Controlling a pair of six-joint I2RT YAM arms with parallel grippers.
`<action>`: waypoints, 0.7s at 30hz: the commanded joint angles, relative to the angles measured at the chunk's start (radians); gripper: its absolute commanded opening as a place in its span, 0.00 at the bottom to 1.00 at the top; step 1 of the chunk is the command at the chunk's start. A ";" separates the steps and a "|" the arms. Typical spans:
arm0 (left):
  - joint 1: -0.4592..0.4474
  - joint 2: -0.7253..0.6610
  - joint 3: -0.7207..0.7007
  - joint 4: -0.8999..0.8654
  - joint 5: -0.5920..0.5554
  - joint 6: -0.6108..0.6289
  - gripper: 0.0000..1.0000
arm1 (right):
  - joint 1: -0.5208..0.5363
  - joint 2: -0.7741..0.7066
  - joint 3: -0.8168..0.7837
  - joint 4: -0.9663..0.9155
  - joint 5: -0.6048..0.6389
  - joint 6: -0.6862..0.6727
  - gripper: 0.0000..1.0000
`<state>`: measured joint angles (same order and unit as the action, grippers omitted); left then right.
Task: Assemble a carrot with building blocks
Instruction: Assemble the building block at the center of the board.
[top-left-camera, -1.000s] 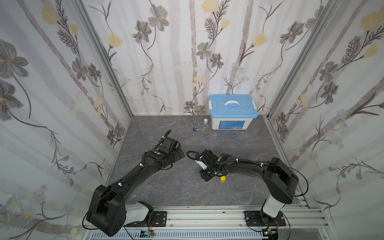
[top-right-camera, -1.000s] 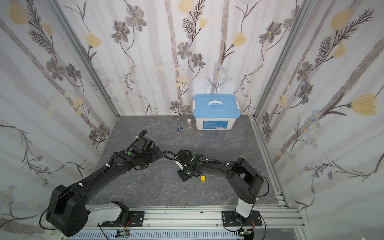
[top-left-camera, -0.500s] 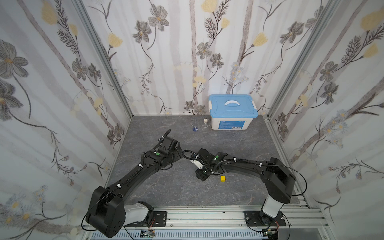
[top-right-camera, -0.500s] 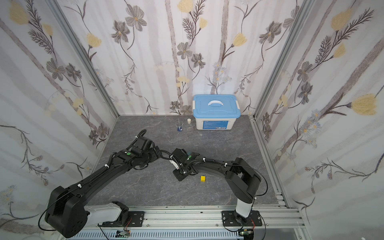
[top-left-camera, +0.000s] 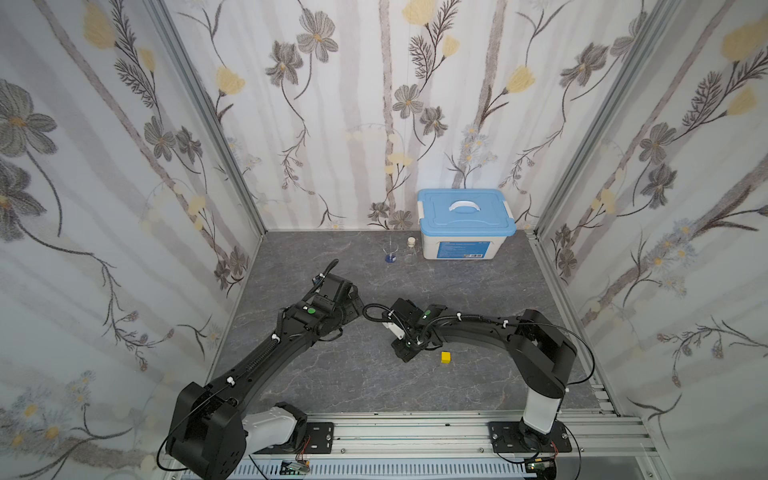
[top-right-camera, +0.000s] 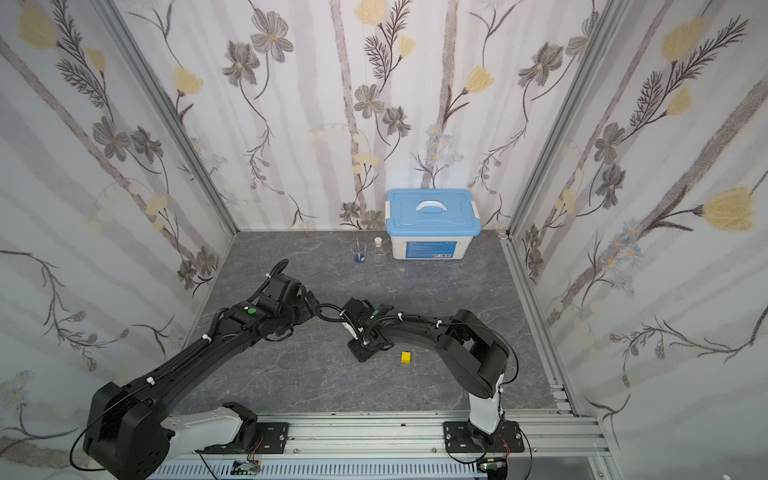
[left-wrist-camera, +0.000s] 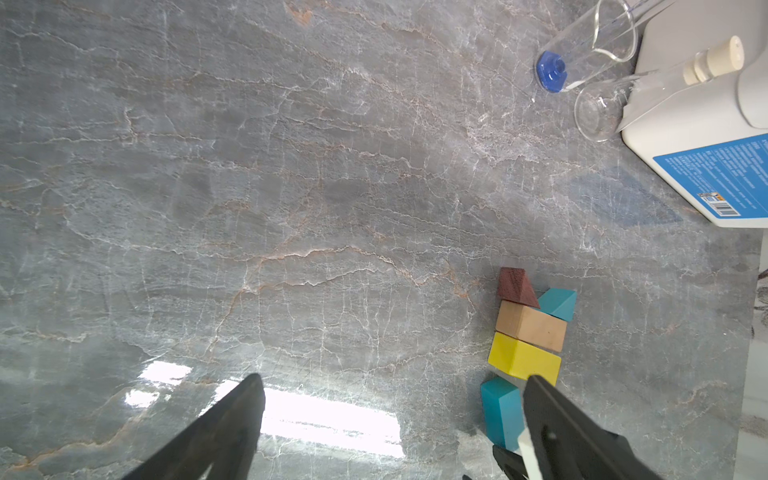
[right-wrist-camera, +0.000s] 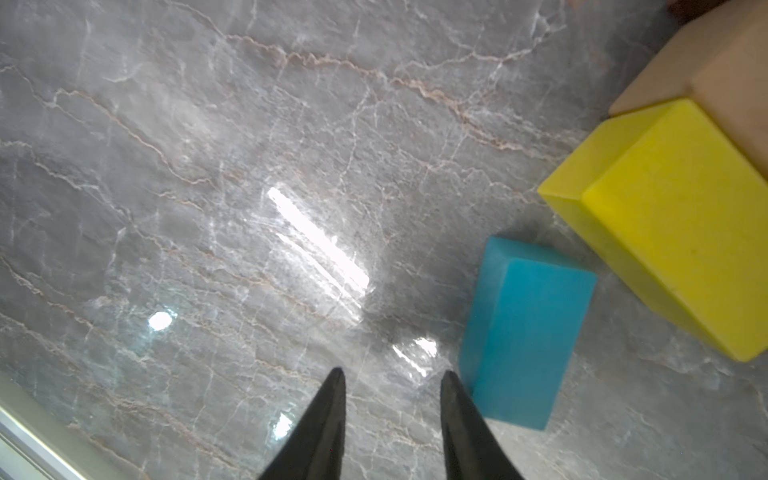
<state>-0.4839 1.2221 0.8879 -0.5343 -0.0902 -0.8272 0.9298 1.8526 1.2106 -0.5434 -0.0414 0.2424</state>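
Pieces of your carrot (left-wrist-camera: 524, 345) lie in a row on the table (left-wrist-camera: 291, 166). The maroon triangle (left-wrist-camera: 514, 286) and teal triangle (left-wrist-camera: 560, 302) sit side by side at one end. Next come the tan bar (left-wrist-camera: 532, 326) and the yellow bar (left-wrist-camera: 521, 362), touching along their long sides. The teal bar (right-wrist-camera: 528, 332) sits just beside the yellow bar, turned askew to it. Your right gripper (right-wrist-camera: 392, 371) is right beside the teal bar, fingers a little apart with nothing between them. Your left gripper (left-wrist-camera: 395, 377) is spread wide and empty. In a top view, the yellow cube (top-left-camera: 445, 357) lies apart from the row, near the right gripper.
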 joint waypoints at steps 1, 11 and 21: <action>0.000 0.007 0.001 0.002 -0.013 -0.015 1.00 | -0.005 0.007 0.003 -0.021 0.040 0.009 0.38; 0.001 0.014 0.001 0.012 -0.012 -0.020 1.00 | -0.006 0.018 0.015 -0.022 0.060 -0.005 0.38; 0.001 0.021 0.003 0.017 -0.008 -0.023 1.00 | -0.051 0.029 0.025 -0.023 0.052 -0.006 0.38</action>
<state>-0.4835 1.2407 0.8879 -0.5274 -0.0925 -0.8379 0.8829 1.8771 1.2247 -0.5476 0.0147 0.2356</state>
